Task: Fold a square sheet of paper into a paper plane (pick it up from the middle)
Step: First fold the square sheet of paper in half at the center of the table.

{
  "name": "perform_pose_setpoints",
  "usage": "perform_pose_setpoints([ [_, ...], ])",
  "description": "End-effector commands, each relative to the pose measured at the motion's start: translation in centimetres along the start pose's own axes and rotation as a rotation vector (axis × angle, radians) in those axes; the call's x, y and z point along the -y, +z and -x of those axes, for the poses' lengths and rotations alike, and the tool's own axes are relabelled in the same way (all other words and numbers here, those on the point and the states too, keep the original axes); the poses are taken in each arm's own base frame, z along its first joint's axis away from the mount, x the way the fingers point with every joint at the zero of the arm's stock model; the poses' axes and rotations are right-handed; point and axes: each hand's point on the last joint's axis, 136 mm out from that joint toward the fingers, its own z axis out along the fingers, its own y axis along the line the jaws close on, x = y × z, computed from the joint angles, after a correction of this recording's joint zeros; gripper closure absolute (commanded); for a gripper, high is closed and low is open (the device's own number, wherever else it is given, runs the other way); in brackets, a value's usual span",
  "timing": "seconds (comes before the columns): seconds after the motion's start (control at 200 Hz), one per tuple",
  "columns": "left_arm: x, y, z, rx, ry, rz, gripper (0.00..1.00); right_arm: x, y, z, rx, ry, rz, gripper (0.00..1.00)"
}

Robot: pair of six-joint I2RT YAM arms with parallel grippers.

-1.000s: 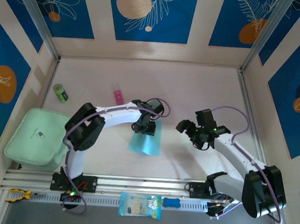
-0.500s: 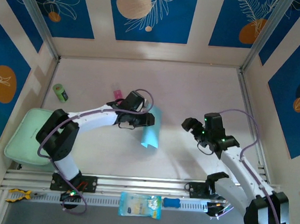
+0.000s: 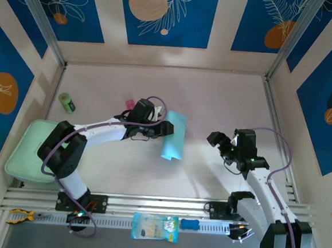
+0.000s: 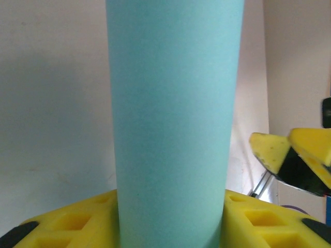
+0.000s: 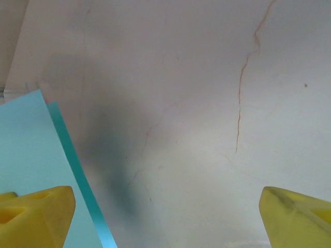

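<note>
Just right of the pink block (image 3: 129,103), the left gripper (image 3: 161,129) pinches the square sheet of paper (image 3: 174,137) by its bent middle. The paper looks folded in half, with two layers showing. Farther right of the block, the right gripper (image 3: 223,144) waits with its jaws wide and holds nothing. The nose and wing folds seem left to do.

Nothing legible anywhere; blue, white and yellow print across the packet (image 3: 155,227), too small and blurred for reading; mint-green pouch (image 3: 28,153), up and left of the packet, showing no readable mark; wall panels (image 3: 163,14), far behind the packet, bearing leaf and circle drawings only.
</note>
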Motion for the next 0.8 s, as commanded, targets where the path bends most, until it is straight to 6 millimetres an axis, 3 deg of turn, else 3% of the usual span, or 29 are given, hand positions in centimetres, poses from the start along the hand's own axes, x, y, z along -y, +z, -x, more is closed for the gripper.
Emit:
perform_pose_setpoints([
  [0.0, 0.4, 0.3, -0.1, -0.013, -0.007, -0.049, 0.53, -1.4, 0.4, -1.1, -0.087, -0.006, 0.083, 0.08],
  [0.505, -1.2, 2.5, -1.4, -0.083, -0.063, -0.081, 0.52, -3.1, 1.2, -1.7, -0.147, -0.026, 0.155, 0.08],
  [0.795, -3.5, 3.2, -2.4, -0.098, -0.102, -0.016, 0.53, -4.2, 2.0, -2.8, -0.206, -0.059, 0.176, 0.08],
])
